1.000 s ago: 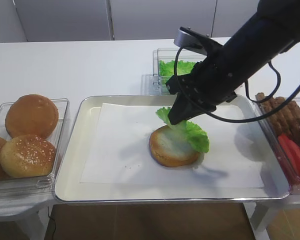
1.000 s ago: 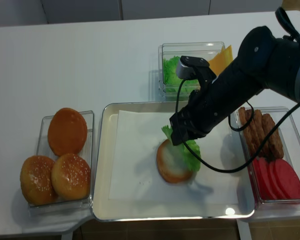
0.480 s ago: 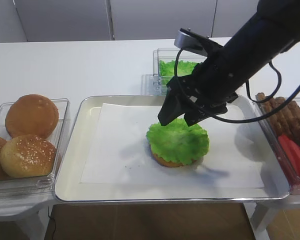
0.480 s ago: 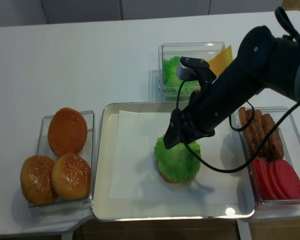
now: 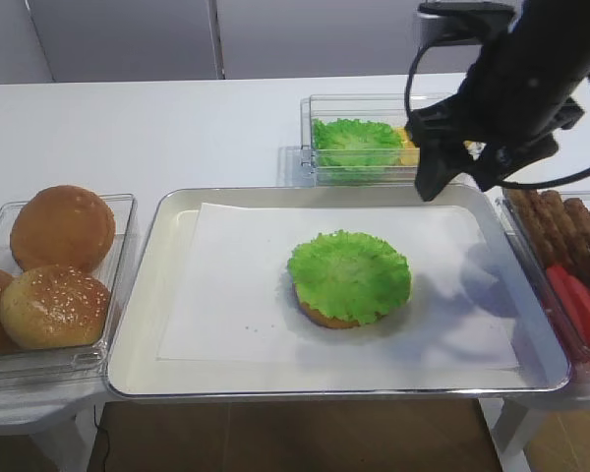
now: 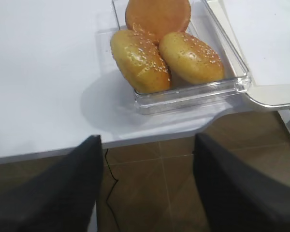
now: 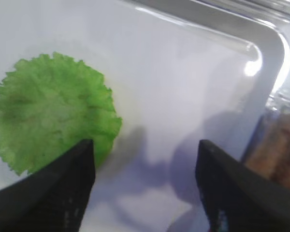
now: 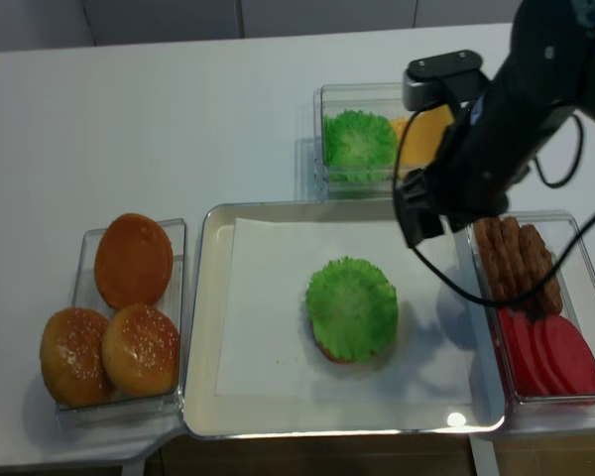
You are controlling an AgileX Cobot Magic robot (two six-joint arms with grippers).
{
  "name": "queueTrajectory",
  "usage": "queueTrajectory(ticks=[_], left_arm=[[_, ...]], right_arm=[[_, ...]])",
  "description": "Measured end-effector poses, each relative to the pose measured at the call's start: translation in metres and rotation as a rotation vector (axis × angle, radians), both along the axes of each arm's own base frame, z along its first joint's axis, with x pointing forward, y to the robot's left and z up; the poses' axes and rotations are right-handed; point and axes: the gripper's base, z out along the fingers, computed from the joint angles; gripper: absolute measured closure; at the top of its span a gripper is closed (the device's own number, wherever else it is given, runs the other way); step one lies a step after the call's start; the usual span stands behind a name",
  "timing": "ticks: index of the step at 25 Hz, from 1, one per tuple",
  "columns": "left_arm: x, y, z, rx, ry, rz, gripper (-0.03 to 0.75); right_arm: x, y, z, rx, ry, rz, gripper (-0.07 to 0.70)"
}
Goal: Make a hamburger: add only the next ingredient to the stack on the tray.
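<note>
Lettuce [image 5: 349,276] lies flat on bun [image 5: 326,316], mid tray [image 5: 143,295], covering it so next layer sits level. R gripper [image 7: 144,186] spread wide, empty, above tray's far right corner. L gripper [image 6: 146,188] spread, empty, near bun box [image 6: 234,79].

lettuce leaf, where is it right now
In the exterior high view the lettuce leaf lies flat on the bun bottom, in the middle of the tray. The open right gripper hangs above the tray's far right corner, apart from it.
</note>
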Motion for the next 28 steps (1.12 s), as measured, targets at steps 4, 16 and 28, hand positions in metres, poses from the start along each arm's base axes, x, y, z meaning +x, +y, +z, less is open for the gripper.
queueTrajectory(ticks=[4, 16, 28], left_arm=[[0.0, 0.0, 0.0, 0.0, 0.0, 0.0, 0.274], [0.0, 0.0, 0.0, 0.0, 0.0, 0.0, 0.274], [0.0, 0.0, 0.0, 0.0, 0.0, 0.0, 0.274]], right_arm=[[-0.004, -0.034, 0.016, -0.017, 0.001, -0.082, 0.143], [-0.084, -0.095, 0.039, -0.02, -0.04, -0.253, 0.153], [-0.198, -0.1, 0.05, 0.04, -0.299, -0.294, 0.153]])
